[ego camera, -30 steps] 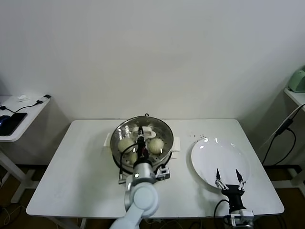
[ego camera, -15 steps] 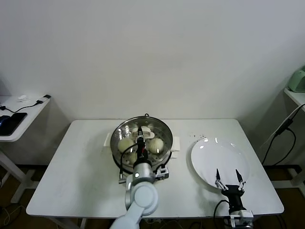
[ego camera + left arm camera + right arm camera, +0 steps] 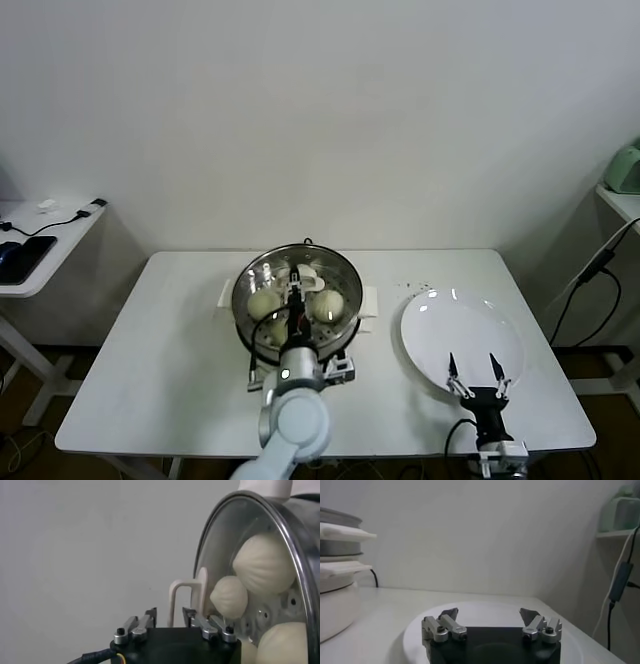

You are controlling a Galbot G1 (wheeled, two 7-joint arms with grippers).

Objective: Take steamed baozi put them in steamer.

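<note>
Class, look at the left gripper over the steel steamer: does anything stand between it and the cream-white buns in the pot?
The clear lid does: the left gripper hangs open directly above the cream-white baozi in the lidded stainless-steel steamer.

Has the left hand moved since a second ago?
Barely. The left hand has stayed roughly in place over the steamer, and its fingers now stand apart.

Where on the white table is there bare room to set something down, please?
The table is bare between its left edge and the steamer. The plate is also bare. It is crowded inside the steamer, where the baozi sit.
</note>
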